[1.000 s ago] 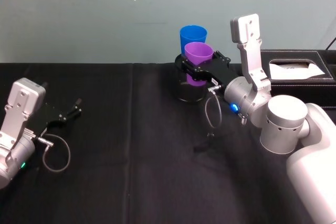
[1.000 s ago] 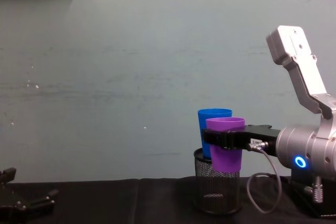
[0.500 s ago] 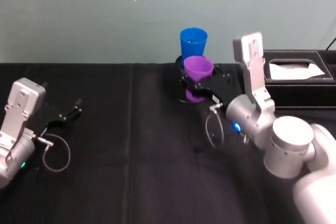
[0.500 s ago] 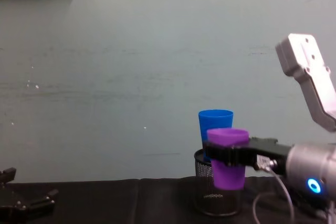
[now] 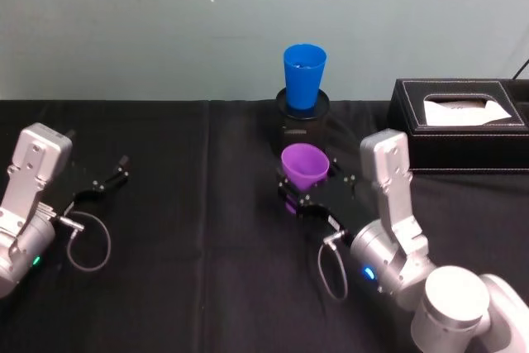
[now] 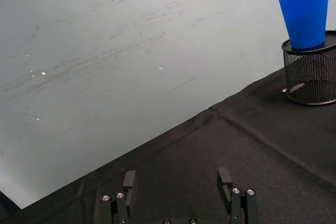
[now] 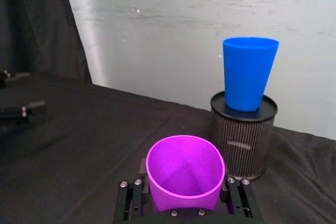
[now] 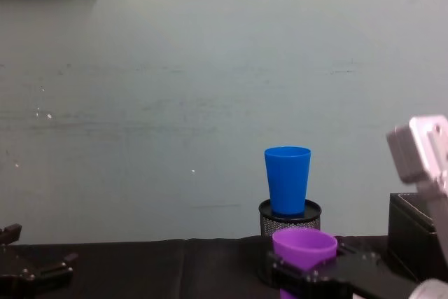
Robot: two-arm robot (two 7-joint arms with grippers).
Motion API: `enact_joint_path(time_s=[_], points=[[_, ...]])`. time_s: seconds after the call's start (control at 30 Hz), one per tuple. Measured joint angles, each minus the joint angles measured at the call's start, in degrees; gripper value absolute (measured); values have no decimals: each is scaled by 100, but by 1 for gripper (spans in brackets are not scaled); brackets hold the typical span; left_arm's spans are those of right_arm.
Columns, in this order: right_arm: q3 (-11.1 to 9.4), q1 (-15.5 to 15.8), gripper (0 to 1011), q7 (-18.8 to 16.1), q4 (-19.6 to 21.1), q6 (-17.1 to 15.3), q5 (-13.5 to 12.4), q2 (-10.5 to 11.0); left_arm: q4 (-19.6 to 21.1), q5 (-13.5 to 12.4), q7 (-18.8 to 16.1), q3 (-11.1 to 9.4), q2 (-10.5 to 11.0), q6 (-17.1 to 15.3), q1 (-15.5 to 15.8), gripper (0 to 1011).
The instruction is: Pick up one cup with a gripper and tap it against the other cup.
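- R gripper clamped on purple tumbler, upright; pulled back and lowered since 1 s ago, away from blue tumbler.
- Blue tumbler at 12 o'clock of purple one, well apart, atop black wire-mesh pot.
- Prob. retreat after tap; task likely near done.
- L gripper parked at 9 o'clock, jaws apart, holding nothing.
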State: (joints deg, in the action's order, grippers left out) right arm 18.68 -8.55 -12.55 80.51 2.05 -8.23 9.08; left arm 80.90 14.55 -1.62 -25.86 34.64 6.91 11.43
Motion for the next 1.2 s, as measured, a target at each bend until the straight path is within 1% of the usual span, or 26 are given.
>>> enact_joint_path(time_s=[0.07,0.1,0.23,0.47,0.53,0.6,0.63,0.73,0.77,0.83,0.87,0.93,1.0,1.03,1.07,1.17,1.2], points=[[12,30,717,32,-71,137,78,-17,0,0,0,0,0,0,0,1000],[14,47,718,63,-156,275,149,-36,0,0,0,0,0,0,0,1000],[6,51,717,104,-325,441,266,-88,0,0,0,0,0,0,0,1000],[-48,60,718,63,-445,503,321,-147,0,0,0,0,0,0,0,1000],[-61,71,780,44,-448,495,328,-161,0,0,0,0,0,0,0,1000],[-74,79,816,44,-448,471,334,-173,0,0,0,0,0,0,0,1000],[-84,85,869,44,-448,448,339,-183,0,0,0,0,0,0,0,1000],[-102,95,920,44,-436,415,343,-197,0,0,0,0,0,0,0,1000],[-117,107,966,44,-402,396,343,-205,0,0,0,0,0,0,0,1000],[-142,132,1002,43,-310,363,336,-212,0,0,0,0,0,0,0,1000],[-142,132,1002,43,-310,363,336,-212,0,0,0,0,0,0,0,1000],[-184,165,1002,40,-161,334,314,-211,0,0,0,0,0,0,0,1000],[-291,231,1002,41,167,267,204,-200,0,0,0,0,0,0,0,1000],[-291,231,1002,41,167,267,204,-200,0,0,0,0,0,0,0,1000],[-370,266,1002,43,355,222,137,-193,0,0,0,0,0,0,0,1000],[-491,305,1002,81,605,134,29,-184,0,0,0,0,0,0,0,1000],[-582,327,1002,135,760,72,-28,-181,0,0,0,0,0,0,0,1000]])
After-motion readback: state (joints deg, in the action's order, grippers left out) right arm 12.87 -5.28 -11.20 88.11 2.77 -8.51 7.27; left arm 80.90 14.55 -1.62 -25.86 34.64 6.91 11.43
